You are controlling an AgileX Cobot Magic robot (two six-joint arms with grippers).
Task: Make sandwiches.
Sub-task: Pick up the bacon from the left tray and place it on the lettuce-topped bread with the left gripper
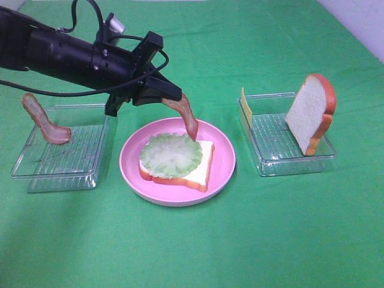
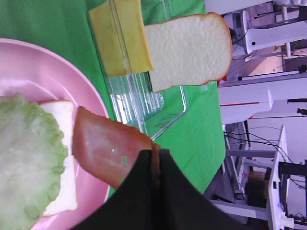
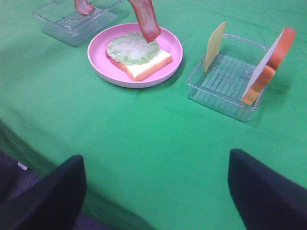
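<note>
My left gripper is shut on a reddish-brown bacon strip that hangs down over the far edge of the green lettuce leaf. The lettuce lies on a white bread slice on the round pink plate. In the left wrist view the bacon sticks out from my shut jaws beside the lettuce. A second bacon strip leans in the left clear tray. The other bread slice and the yellow cheese slice stand in the right tray. My right gripper is open, well above the near cloth.
Green cloth covers the table. The left arm and its cables reach in from the upper left over the left tray. A white wall edge shows at the far right corner.
</note>
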